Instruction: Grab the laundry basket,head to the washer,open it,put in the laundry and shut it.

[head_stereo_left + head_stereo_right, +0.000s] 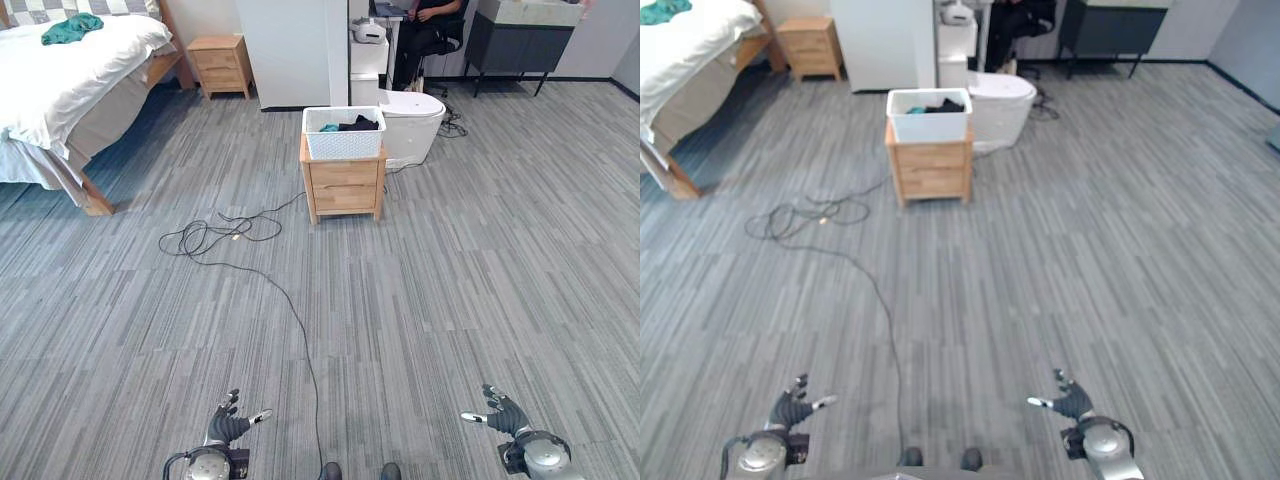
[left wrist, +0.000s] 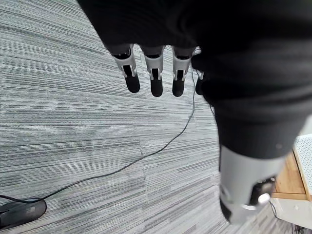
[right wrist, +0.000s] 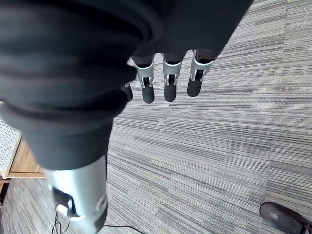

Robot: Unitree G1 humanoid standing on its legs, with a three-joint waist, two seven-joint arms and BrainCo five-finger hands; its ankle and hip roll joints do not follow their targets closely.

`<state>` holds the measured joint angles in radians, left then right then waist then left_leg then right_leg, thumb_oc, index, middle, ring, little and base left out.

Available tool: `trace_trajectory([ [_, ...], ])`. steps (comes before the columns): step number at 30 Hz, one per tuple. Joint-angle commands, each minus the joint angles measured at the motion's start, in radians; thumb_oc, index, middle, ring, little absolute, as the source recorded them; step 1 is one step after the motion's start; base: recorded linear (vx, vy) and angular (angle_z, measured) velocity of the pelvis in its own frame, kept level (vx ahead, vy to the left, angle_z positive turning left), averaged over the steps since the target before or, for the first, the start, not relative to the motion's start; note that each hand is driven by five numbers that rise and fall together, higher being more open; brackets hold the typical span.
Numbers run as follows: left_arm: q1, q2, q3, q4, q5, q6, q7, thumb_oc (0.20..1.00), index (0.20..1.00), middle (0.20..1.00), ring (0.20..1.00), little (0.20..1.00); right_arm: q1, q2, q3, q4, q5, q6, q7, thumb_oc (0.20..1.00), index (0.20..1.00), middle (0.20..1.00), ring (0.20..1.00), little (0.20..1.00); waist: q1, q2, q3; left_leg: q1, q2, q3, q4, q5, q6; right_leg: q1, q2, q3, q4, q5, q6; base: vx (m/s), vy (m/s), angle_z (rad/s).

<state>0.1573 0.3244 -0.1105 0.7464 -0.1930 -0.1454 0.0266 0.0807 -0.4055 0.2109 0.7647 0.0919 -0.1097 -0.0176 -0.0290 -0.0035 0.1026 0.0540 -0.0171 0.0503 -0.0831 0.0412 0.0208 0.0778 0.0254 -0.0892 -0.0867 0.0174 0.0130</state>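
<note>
A white laundry basket (image 1: 343, 133) with dark and teal clothes in it stands on a small wooden nightstand (image 1: 344, 186) far ahead of me, in the middle of the room. Right behind it sits a white round-topped toilet (image 1: 412, 124). My left hand (image 1: 229, 423) hangs low at the near left, fingers (image 2: 155, 78) straight and holding nothing. My right hand (image 1: 505, 414) hangs low at the near right, its fingers (image 3: 168, 80) also straight and empty. Both hands are far from the basket.
A bed (image 1: 75, 70) with a teal garment (image 1: 71, 29) stands at the far left, with a second nightstand (image 1: 220, 64) beside it. A white cabinet (image 1: 293, 50) stands behind the basket. A person sits on a chair (image 1: 430, 30) by a dark sideboard (image 1: 518, 44).
</note>
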Motion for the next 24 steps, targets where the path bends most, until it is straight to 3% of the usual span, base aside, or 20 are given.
trace_trajectory([
  [1,-0.042,0.026,0.012,0.034,-0.017,-0.032,0.024,1.000,1.000,1.000,1.000,1.000,-0.039,-0.017,0.013,0.008,0.044,-0.034,-0.016,1.000,1.000,1.000,1.000,1.000,-0.013,-0.045,0.008,0.036,0.002,-0.007,0.040,-0.093,-0.035,0.008,-0.053,0.013,0.022,-0.056,0.083,0.00,0.000,0.00],
  [9,-0.043,0.024,0.023,-0.004,-0.044,-0.032,0.040,1.000,1.000,1.000,1.000,1.000,-0.042,-0.004,-0.009,0.018,0.092,-0.032,-0.023,1.000,1.000,1.000,1.000,1.000,0.001,-0.060,0.026,-0.007,-0.004,-0.006,0.111,-0.128,-0.025,0.007,-0.064,0.006,0.042,-0.069,0.084,0.05,0.045,0.03],
  [16,-0.044,0.040,0.027,-0.037,-0.024,-0.034,0.052,1.000,1.000,1.000,1.000,1.000,-0.071,0.012,-0.023,0.028,0.134,-0.034,-0.028,1.000,1.000,1.000,1.000,1.000,0.017,-0.064,0.031,-0.044,-0.016,0.003,0.137,-0.152,-0.009,-0.021,-0.084,0.025,0.063,-0.065,0.104,0.05,0.101,-0.02],
  [24,-0.073,0.056,0.021,-0.072,-0.016,-0.036,0.060,1.000,1.000,1.000,1.000,1.000,-0.128,0.026,0.002,0.004,0.139,-0.038,-0.031,1.000,1.000,1.000,1.000,1.000,0.020,-0.066,0.060,-0.063,-0.038,-0.017,0.171,-0.193,0.029,-0.149,-0.088,0.066,0.266,-0.069,0.140,0.06,0.112,-0.13],
])
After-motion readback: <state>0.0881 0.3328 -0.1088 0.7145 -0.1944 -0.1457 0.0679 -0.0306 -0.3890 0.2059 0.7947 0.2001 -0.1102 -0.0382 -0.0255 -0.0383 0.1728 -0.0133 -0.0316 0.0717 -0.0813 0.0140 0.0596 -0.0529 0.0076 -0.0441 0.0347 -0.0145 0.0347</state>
